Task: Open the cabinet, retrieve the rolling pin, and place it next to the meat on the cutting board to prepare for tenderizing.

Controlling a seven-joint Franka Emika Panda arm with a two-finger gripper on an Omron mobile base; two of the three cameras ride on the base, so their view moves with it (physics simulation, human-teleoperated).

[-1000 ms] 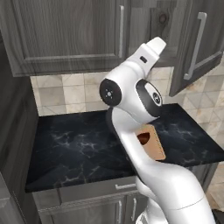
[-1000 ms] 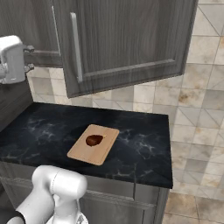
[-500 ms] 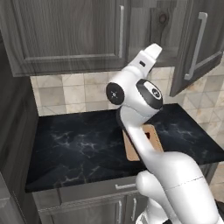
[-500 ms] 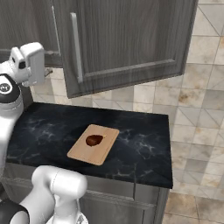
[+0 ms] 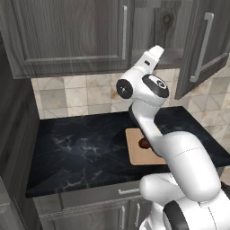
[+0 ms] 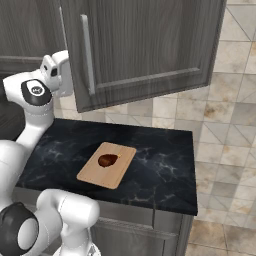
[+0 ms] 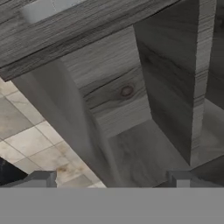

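So my arm just swung in off the side, my end effector point(image 7: 109, 181) with fingertips spread and empty now faces the open dark grey wood-grain cabinet point(image 6: 145, 45), no rolling pin spotted yet, and the reddish-brown meat point(image 6: 106, 160) waits on the tan wooden cutting board point(image 6: 92, 172).

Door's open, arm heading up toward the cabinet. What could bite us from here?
1. The open door hangs out over the counter right beside the raised hand; a wide swing may clip its edge or handle.
2. The hand view looks into the cabinet from above its bottom edge, with no rolling pin seen from there; reaching in blind may hit the shelf lip.
3. The meat sits mid cutting board, leaving narrow strips beside it, so the pin might roll off.
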